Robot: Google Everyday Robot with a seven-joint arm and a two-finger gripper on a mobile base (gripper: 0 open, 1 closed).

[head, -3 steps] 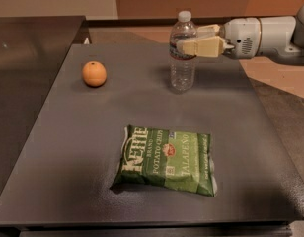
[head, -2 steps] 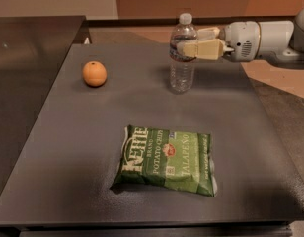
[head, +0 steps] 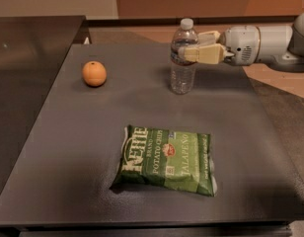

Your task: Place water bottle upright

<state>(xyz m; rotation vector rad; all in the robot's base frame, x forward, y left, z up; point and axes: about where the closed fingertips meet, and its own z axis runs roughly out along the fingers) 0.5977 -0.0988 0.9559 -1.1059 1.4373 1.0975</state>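
Observation:
The water bottle (head: 182, 65), clear and ribbed with a white cap, stands upright on the dark grey table (head: 142, 107) at the back, right of centre. My gripper (head: 192, 44) reaches in from the right at the bottle's upper part. Its cream fingers (head: 206, 54) sit on either side of the bottle, one in front and one behind. The jaws look slightly apart from the bottle, which rests on the table on its own.
An orange (head: 94, 73) lies at the back left of the table. A green bag of potato chips (head: 167, 159) lies flat at front centre. My white arm (head: 263, 44) spans the right edge. A dark counter (head: 28, 73) adjoins on the left.
The bottle has been lowered slightly, upright, onto the table. My gripper has opened at the bottle's sides.

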